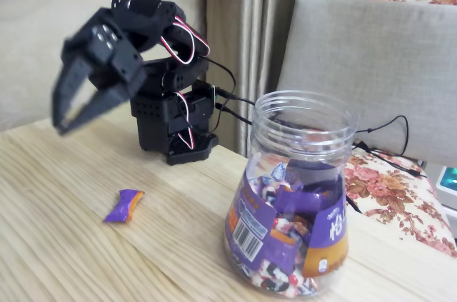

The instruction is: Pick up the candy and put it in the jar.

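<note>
The candy, a small sweet in a shiny purple wrapper with an orange end, lies loose on the wooden table. To its right stands the jar, clear plastic with a wide open mouth, a purple-and-orange label with a barcode, and many wrapped sweets inside. My black gripper hangs in the air above and to the left of the candy, fingers pointing down. Its jaws are slightly parted with nothing between them, and it is well apart from the candy.
The arm's black base sits at the table's back edge, with cables trailing right behind the jar. A grey upholstered chair back stands behind the jar. The table's right edge runs close past the jar.
</note>
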Robot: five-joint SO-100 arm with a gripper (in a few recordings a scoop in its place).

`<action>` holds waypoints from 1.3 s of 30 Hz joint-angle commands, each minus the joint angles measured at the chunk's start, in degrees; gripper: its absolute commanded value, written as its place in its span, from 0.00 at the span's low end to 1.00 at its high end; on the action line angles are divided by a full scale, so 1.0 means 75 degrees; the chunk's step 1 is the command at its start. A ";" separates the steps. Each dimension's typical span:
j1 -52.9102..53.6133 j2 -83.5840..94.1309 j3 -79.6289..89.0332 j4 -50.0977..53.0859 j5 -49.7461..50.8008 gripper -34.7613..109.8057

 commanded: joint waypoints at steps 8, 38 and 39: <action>-0.0785 -0.6094 -0.5426 0.3352 0.1910 0.35; -0.1512 -0.7992 -0.4090 0.4945 0.6000 0.60; -0.1652 -0.8063 -0.4066 0.4781 0.6129 0.60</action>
